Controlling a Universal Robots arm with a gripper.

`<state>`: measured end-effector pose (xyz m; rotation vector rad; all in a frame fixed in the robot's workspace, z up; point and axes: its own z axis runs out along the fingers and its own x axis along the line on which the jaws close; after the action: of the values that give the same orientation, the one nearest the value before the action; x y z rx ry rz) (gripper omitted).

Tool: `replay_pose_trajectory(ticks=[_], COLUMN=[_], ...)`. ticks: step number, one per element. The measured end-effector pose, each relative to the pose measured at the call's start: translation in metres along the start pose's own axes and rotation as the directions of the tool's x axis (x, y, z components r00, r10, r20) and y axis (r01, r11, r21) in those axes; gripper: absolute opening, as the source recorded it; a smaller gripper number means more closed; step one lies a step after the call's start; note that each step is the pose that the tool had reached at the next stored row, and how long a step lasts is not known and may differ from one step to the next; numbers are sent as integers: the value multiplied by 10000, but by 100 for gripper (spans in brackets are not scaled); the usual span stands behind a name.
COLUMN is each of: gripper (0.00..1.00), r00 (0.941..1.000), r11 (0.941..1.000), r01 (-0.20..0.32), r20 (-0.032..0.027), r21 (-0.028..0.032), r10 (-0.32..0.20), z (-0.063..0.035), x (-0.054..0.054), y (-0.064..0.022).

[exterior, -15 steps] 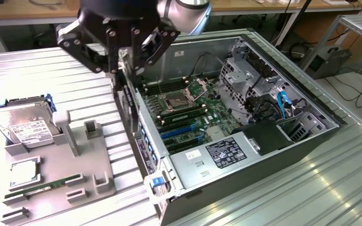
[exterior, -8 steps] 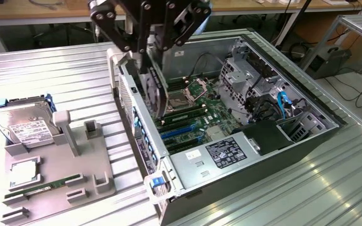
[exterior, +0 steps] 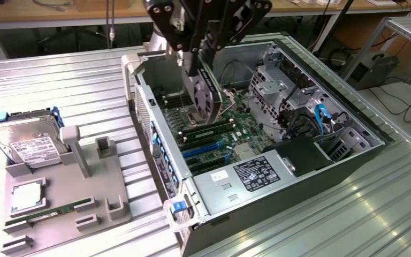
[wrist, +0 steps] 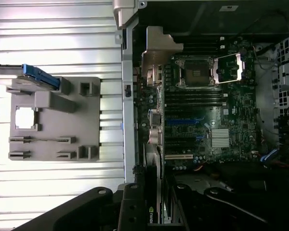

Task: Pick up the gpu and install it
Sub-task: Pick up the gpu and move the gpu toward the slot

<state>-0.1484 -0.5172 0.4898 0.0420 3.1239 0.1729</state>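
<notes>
The gpu [exterior: 207,96] is a dark flat card that hangs edge-down inside the open computer case [exterior: 348,160]. It is just above the motherboard [exterior: 220,134], near the CPU socket [wrist: 197,72]. My gripper [exterior: 199,61] comes down from above and is shut on the card's upper edge. In the wrist view the gpu [wrist: 154,192] runs as a thin dark edge between my fingers [wrist: 130,211], with a green logo on it. The blue expansion slots [exterior: 204,148] lie a little nearer the exterior camera than the card.
A grey fixture tray [exterior: 55,214] sits on the ribbed metal table at the exterior view's left. It carries a hard drive [exterior: 30,144], a CPU [exterior: 28,195] and a green memory stick [exterior: 48,211]. Drive cages [exterior: 277,85], cables and a labelled power supply [exterior: 259,171] crowd the case.
</notes>
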Motion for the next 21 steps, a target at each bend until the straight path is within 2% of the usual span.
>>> replay_pose_trajectory(ticks=[6, 17, 21], gripper=[26, 26, 26], r00=[10000, 10000, 10000], r11=[10000, 10000, 10000], r01=[0, 0, 0], r20=[-8, -7, -7], r21=[26, 29, 28], r10=[0, 0, 0], z=[110, 351, 434], x=[-275, -792, -914], y=[34, 232, 243])
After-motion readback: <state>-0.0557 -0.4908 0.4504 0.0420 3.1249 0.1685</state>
